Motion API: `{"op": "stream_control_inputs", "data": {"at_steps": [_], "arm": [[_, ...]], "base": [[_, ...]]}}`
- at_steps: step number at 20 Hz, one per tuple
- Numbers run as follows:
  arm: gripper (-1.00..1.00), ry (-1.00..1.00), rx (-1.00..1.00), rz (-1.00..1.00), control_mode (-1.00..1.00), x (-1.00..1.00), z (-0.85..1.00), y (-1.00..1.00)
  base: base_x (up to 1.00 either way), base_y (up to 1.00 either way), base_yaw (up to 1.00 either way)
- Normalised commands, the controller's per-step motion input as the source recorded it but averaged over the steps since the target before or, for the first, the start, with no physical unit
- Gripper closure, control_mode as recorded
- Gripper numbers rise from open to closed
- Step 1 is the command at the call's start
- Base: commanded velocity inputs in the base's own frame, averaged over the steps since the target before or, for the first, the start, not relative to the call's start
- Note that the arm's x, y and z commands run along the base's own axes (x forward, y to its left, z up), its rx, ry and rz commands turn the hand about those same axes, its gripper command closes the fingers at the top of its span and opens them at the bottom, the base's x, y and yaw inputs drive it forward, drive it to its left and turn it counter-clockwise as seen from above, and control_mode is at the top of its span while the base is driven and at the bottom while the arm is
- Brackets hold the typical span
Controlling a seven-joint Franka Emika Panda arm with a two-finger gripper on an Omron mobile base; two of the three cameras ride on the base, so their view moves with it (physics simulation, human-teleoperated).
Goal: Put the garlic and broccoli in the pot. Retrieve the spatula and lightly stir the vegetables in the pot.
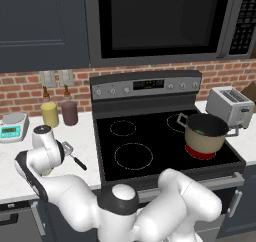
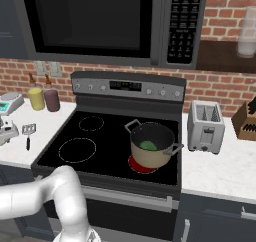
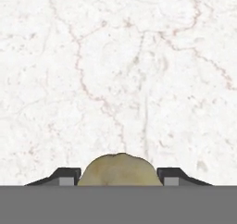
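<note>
Claw has its fingers either side of the garlic, gripping it above your marble surface; broccoli sits in the pot, spatula at 9 o'clock.

The arm folds left and low, its tool facing down, fingertips spread apart.

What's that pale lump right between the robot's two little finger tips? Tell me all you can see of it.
That is the garlic, a small rounded bulb, beige-cream with darker tan mottling and a dull, slightly rough skin. Just its domed top shows in the hand view, sitting between the two dark fingertips of the gripper, which flank it closely on either side. Behind it lies white marbled countertop. Whether it is lifted or resting there cannot be told.
</note>
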Motion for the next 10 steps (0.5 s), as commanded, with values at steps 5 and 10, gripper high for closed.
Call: {"op": "stream_control_inputs", "data": {"at_steps": [5,10], "arm": [[1.00,0.00,0.00,0.00,-1.00,0.00,0.00,-0.01],[1.00,-0.05,0.00,0.00,-1.00,-0.37,0.18,-0.37]], "base": [[0.00,0.00,0.00],[0.00,0.00,0.00]]}}
